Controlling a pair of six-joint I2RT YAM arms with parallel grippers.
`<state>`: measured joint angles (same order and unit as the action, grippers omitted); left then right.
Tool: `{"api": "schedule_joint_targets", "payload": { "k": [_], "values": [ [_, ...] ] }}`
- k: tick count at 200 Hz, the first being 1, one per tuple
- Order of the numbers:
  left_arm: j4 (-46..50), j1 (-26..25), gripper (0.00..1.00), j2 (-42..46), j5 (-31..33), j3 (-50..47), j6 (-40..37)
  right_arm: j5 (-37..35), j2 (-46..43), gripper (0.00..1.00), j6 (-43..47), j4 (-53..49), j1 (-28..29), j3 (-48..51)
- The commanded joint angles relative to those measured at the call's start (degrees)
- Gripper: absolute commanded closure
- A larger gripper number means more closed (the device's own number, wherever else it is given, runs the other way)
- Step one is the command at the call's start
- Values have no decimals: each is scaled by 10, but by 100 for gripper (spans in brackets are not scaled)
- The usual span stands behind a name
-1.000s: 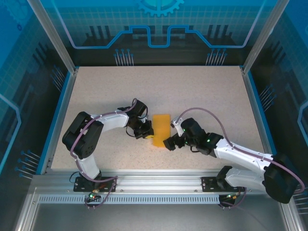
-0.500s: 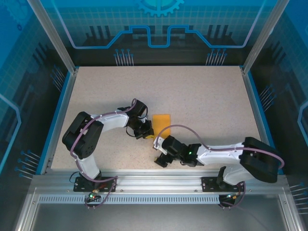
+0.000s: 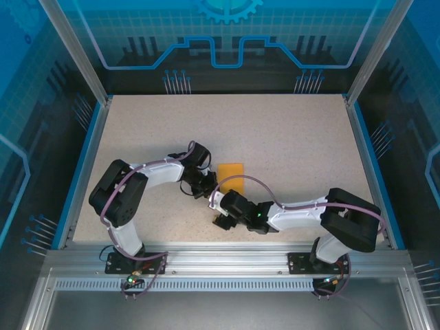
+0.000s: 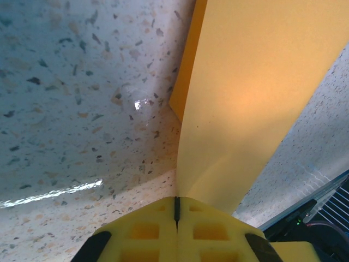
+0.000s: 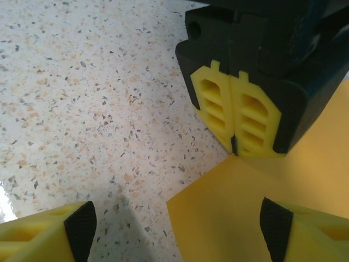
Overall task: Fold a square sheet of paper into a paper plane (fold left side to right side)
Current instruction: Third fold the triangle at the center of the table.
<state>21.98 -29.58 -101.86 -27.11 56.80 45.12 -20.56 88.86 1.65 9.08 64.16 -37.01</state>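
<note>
Paper (image 3: 231,170) lies mid-table, between the two grippers. From above we see its far part; the near end is hidden under the right arm and its cable (image 3: 242,180). We can't tell its full outline or how many layers it has.

The left gripper (image 3: 208,191) is at the paper's near-left side, and from the top view its jaws are hard to read. In the left wrist view the gripper (image 4: 175,210) is clenched tight, with the paper (image 4: 256,98) coming straight out of the seam, so it is grasping the paper. The sheet rises off the table there and runs off the top of the frame, and a darker orange strip shows along its left edge.

In the right wrist view the left gripper (image 5: 234,128) has its pads together, tip on the paper (image 5: 262,185) edge.

The right gripper (image 3: 218,211) is just near of the left one and mostly blocked by its own wrist. In its own camera the right gripper (image 5: 177,232) is released, with its fingers (image 5: 38,232) spread wide and cut off at the bottom. A paper corner lies between them; we can't tell if they touch it.

The table (image 3: 289,137) is open on the far and right sides. The blue rim (image 3: 82,172) is well away from the paper, and the rail (image 3: 227,258) is close behind the right arm.
</note>
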Motion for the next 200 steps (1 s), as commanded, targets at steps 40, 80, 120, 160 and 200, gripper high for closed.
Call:
{"api": "schedule_joint_targets", "payload": {
  "k": [40, 80, 120, 160, 200],
  "values": [
    [13, -6, 100, 7, -19, -5, 4, -6, 35, 33, -5, 16, -17, -30],
    [14, -6, 100, 6, -18, -5, 2, -4, 31, 56, -9, 10, -23, -32],
    [16, -6, 100, 5, -18, -3, -1, 20, 24, 86, -7, -6, -27, -34],
    [31, -5, 100, 7, -9, 3, -13, 55, 11, 100, -14, -23, -35, -31],
    [65, -1, 78, 35, 15, 15, -44, 106, -5, 100, -29, -49, -52, -28]
  ]
}}
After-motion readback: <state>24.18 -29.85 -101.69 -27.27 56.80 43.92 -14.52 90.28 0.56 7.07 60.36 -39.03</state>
